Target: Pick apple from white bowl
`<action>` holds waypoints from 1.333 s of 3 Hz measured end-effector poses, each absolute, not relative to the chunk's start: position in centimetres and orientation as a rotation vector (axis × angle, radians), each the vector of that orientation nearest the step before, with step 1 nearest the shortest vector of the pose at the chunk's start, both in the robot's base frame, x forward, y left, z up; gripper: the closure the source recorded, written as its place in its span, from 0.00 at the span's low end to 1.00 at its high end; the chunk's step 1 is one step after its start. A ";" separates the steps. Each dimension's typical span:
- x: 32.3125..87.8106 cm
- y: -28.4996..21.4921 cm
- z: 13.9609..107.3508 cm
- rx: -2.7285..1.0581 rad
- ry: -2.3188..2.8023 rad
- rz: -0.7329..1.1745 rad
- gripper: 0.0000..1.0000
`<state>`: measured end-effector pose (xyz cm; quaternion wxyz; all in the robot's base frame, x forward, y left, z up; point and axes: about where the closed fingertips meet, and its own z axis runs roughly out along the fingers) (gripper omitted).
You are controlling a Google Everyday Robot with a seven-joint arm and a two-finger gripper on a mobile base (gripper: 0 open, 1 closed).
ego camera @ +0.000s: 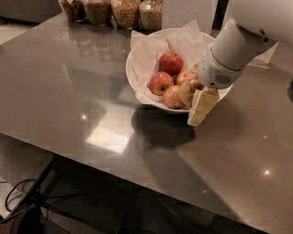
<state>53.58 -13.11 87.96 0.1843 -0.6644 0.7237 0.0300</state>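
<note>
The white bowl point(137, 68), lined with crumpled white paper, stands on the dark table at the upper middle. It holds several apples. The yellow-tan apple point(187, 91) lies at the bowl's front right, partly covered by my arm. Two deep red apples point(170, 62) lie behind and left of it, and a pinkish-pale apple point(172, 97) sits just to its left. My gripper point(200, 107) reaches in from the upper right and hangs at the bowl's front right rim, right against the yellow-tan apple.
Several glass jars of grains point(126, 11) stand along the table's far edge, behind the bowl. The table's front edge point(137, 183) runs across the lower part of the view, with cables on the floor below at the left.
</note>
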 end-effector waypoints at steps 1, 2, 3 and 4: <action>53.6 -13.1 88.0 -1.873 2.040 0.084 0.42; 54.0 -13.3 90.0 -1.873 2.023 0.025 0.66; 54.0 -13.3 90.1 -1.873 2.022 0.024 0.89; 54.0 -13.3 90.1 -1.873 2.022 0.024 1.00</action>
